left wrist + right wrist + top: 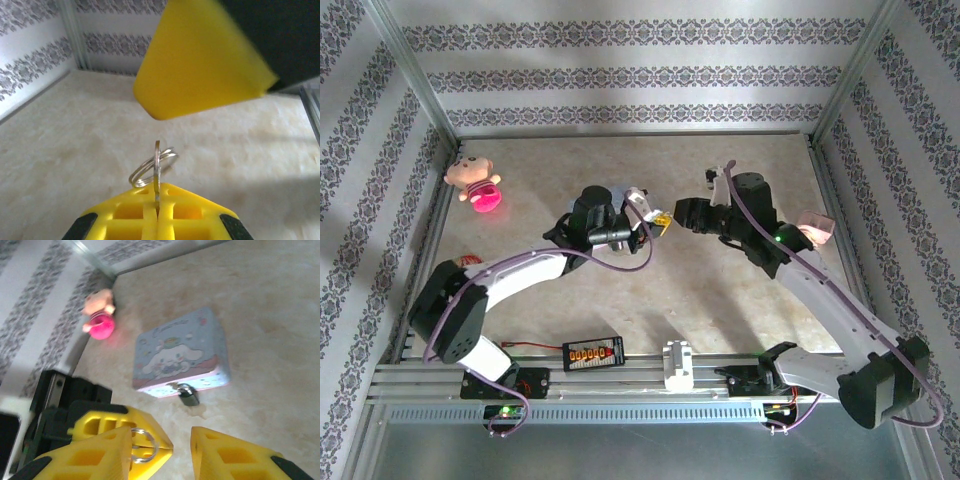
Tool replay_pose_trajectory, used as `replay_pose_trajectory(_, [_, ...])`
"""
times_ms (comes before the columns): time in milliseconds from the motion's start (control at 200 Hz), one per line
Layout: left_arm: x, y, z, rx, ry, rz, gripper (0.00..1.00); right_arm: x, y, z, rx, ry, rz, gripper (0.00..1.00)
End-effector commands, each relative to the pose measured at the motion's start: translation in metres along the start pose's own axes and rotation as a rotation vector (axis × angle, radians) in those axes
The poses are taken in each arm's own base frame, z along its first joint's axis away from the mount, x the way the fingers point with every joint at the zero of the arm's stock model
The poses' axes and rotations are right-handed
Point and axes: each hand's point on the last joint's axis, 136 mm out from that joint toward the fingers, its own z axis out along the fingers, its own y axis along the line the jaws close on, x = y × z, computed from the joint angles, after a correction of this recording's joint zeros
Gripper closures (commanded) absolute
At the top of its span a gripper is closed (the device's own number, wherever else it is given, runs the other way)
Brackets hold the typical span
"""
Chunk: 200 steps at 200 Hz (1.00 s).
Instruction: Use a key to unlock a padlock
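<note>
1. Your left hand (157,192) is clenched on the key (157,162). The key stands edge-on between the pads, and its key ring (150,169) loops out to one side. Hold that grip firm, because a thin key twists easily.
2. Your right hand (167,450) is released, its fingers apart and just beside the left hand's tips. Draw it straight back so it does not brush the ring.
3. The padlock (187,395) rests on the counter (270,340) against the near edge of the pale blue cartoon tin (180,350), seemingly hooked at its clasp, a little beyond both hands.
4. The ring sits at the key's exposed end, so the blade may be buried between the pads. Check this before you approach, and regrip if so.
5. The padlock looks small and free to swing. You will probably need the right hand to pin its body while the left lines up the key. You cannot tell from here which way the keyhole faces, so go in slowly.
</note>
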Motion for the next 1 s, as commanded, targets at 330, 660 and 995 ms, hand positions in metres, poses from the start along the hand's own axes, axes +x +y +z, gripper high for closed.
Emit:
replay_pose_trajectory(330, [0.028,-0.058,-0.063,0.251,0.381,0.134,1.00,0.049,0.062,-0.004,-0.367,0.108,-0.356,0.62])
replay_pose_trajectory(660, [0.016,-0.059,-0.068,0.246,0.313,0.134,1.00,0.070,0.074,0.000,-0.487,0.177,-0.362,0.65])
replay_pose_trajectory(995, [0.015,-0.057,-0.069,0.247,0.289,0.118,1.00,0.079,0.076,0.007,-0.505,0.205,-0.368,0.75])
